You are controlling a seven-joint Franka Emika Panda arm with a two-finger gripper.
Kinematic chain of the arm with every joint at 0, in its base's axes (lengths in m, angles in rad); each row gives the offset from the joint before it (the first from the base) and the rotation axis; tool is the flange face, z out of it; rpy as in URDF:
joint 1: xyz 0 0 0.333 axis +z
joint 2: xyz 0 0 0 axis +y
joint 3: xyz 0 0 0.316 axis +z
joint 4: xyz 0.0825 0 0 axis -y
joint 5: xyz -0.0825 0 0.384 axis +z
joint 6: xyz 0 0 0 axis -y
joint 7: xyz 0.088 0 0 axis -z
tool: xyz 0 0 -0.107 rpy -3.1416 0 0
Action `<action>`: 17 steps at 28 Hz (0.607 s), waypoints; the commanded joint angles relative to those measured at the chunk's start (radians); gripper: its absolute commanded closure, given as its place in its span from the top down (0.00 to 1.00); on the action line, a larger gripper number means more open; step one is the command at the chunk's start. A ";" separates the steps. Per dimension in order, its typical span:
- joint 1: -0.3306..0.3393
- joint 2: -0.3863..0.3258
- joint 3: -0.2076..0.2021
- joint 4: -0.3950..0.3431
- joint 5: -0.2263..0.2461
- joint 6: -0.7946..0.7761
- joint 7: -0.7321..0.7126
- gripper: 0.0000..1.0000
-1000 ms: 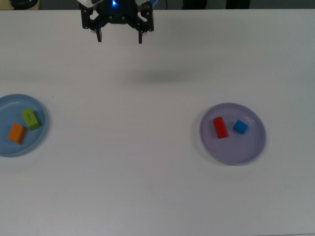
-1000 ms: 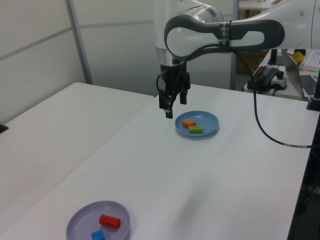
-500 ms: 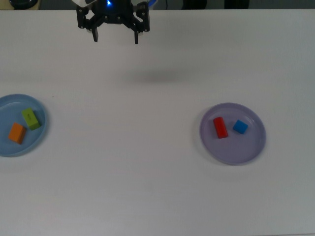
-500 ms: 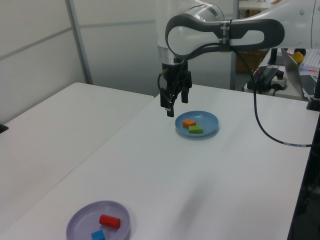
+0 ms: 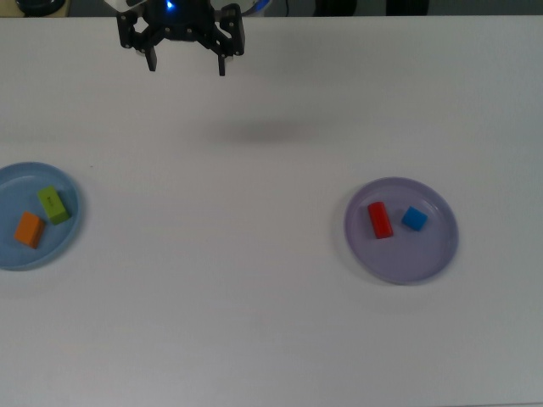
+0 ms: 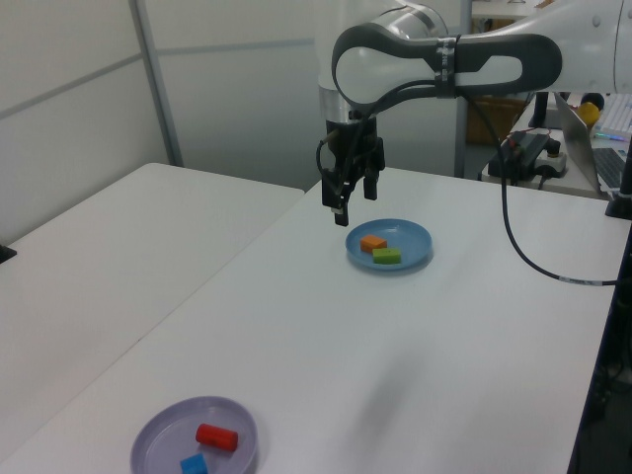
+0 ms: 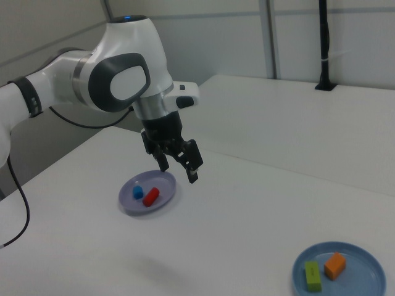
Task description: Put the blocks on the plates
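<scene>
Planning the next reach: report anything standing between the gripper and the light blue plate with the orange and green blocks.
Nothing visible does. The gripper hangs open above bare table; only empty tabletop lies between it and the light blue plate, where the orange block and green block lie.

The top view looks straight down; the left and right views face the table obliquely from opposite ends.

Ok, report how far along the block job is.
Done: orange block and green block lie on the blue plate; red block and blue block on the purple plate. The tool hangs open, empty. No blocks are left on the table.
</scene>
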 commanded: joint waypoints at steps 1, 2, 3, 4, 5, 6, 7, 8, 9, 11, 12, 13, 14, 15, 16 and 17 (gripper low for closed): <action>-0.019 -0.012 0.019 -0.011 0.019 -0.008 -0.022 1.00; -0.017 -0.012 0.019 -0.011 0.019 -0.008 -0.022 1.00; -0.019 -0.012 0.019 -0.011 0.019 -0.008 -0.022 1.00; -0.019 -0.012 0.019 -0.011 0.019 -0.008 -0.022 1.00; -0.019 -0.012 0.019 -0.011 0.019 -0.007 -0.022 1.00; -0.019 -0.012 0.019 -0.011 0.019 -0.007 -0.022 1.00; -0.019 -0.011 0.019 -0.011 0.019 -0.005 -0.022 1.00; -0.019 -0.011 0.019 -0.010 0.019 -0.004 -0.022 1.00; -0.019 -0.009 0.019 -0.010 0.019 -0.002 -0.022 1.00; -0.019 -0.008 0.019 -0.007 0.019 0.001 -0.022 1.00; -0.019 -0.008 0.019 -0.007 0.019 0.003 -0.022 1.00; -0.019 -0.008 0.019 -0.005 0.019 0.003 -0.022 1.00; -0.019 -0.008 0.019 -0.005 0.019 0.004 -0.022 1.00; -0.019 -0.008 0.019 -0.005 0.019 0.004 -0.022 1.00; -0.019 -0.008 0.019 -0.005 0.019 0.006 -0.022 1.00; -0.019 -0.006 0.019 -0.005 0.019 0.006 -0.022 1.00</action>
